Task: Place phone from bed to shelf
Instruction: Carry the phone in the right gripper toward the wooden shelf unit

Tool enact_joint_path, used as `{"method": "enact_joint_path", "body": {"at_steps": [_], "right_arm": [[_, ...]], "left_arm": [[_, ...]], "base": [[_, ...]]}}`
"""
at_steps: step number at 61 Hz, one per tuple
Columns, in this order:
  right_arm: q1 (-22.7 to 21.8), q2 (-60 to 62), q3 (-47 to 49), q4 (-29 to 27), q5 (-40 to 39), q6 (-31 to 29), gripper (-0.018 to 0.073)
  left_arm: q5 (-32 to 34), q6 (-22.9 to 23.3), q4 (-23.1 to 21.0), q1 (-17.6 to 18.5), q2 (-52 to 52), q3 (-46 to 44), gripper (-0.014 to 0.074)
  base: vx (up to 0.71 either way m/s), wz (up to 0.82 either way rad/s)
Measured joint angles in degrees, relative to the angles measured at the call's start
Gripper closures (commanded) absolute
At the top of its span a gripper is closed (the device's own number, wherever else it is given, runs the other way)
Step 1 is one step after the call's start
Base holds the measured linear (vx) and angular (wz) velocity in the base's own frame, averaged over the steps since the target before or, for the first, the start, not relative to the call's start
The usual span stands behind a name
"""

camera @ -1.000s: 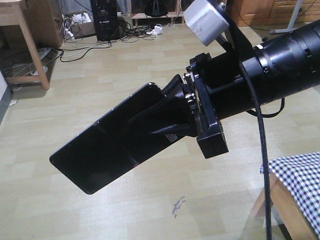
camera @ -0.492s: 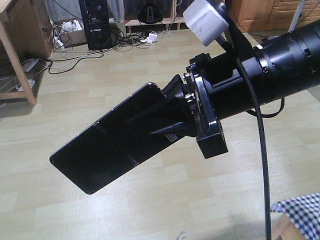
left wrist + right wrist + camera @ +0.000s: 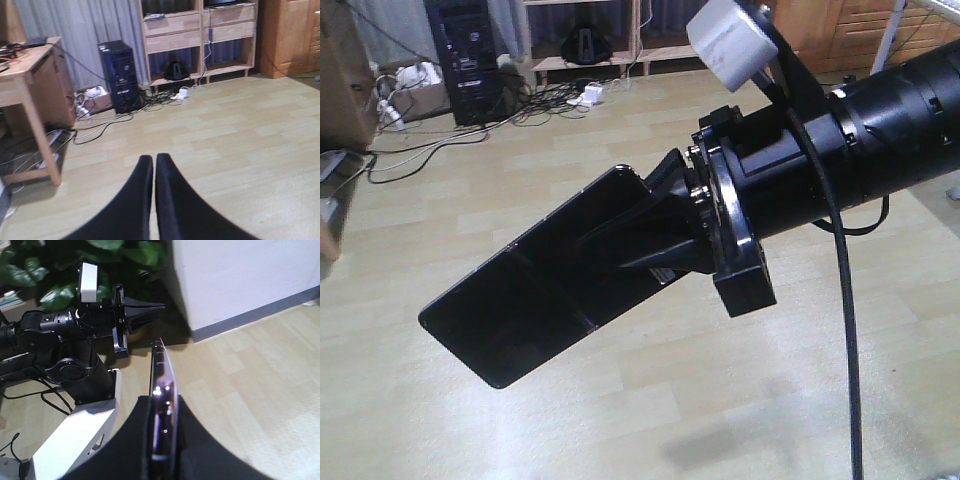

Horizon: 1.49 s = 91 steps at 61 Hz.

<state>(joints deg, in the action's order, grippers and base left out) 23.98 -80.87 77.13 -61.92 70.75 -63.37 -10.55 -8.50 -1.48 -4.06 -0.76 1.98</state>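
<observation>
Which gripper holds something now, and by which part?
The right gripper holds the phone by one short end, a finger on each flat face. The left gripper is shut on nothing.

**Phone over floor, shelf far**

The phone point(image 3: 535, 300) sticks out leftward from the right hand point(image 3: 605, 245), above the floor point(image 3: 240, 130). The left hand point(image 3: 154, 161) lies left of it. Far off, the shelf point(image 3: 172, 40) stands against the wall, with a computer tower point(image 3: 120, 75) to its left. Cables point(image 3: 100, 125) lie on the floor before them, and the counter point(image 3: 25, 60) is farthest right.
</observation>
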Motion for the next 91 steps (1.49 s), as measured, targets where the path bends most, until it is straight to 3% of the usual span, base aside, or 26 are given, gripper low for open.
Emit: {"method": "enact_joint_path", "body": {"at_steps": [91], "right_arm": [[0.00, 0.00, 0.00, 0.00, 0.01, 0.00, 0.0562]], "left_arm": [[0.00, 0.00, 0.00, 0.00, 0.00, 0.00, 0.0595]], "base": [[0.42, -0.16]]}}
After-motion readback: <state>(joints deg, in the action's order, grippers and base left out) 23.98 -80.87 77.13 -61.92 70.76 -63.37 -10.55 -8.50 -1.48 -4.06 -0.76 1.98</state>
